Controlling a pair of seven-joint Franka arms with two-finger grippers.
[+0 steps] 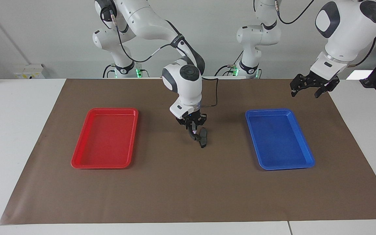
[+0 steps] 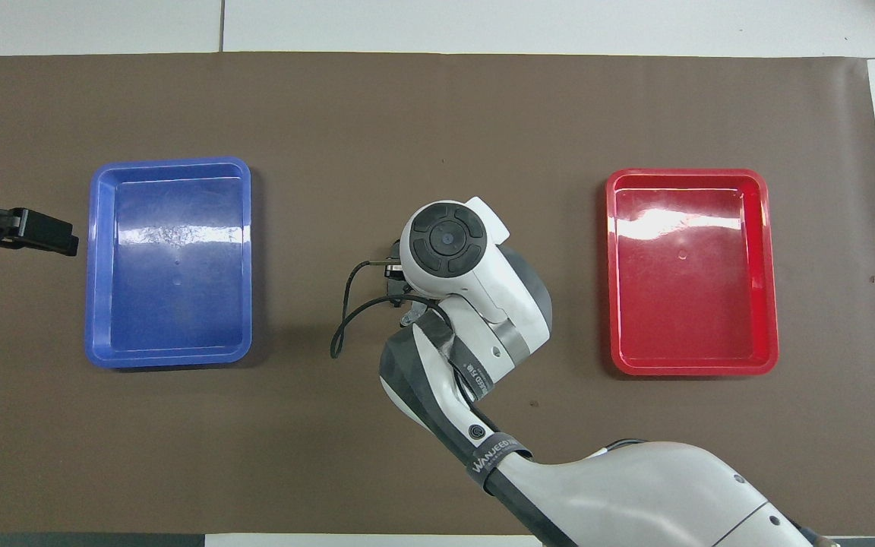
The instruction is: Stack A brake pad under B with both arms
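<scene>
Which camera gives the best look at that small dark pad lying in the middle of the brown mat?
The facing view. There the dark pad lies in plain sight on the mat, with the right gripper down beside it, holding another small dark piece. In the overhead view the right arm's wrist covers almost all of the pad.

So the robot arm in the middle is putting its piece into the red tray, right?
Not the red tray. The facing view shows the right gripper holding its dark piece over the brake pad on the brown mat, between the trays.
</scene>
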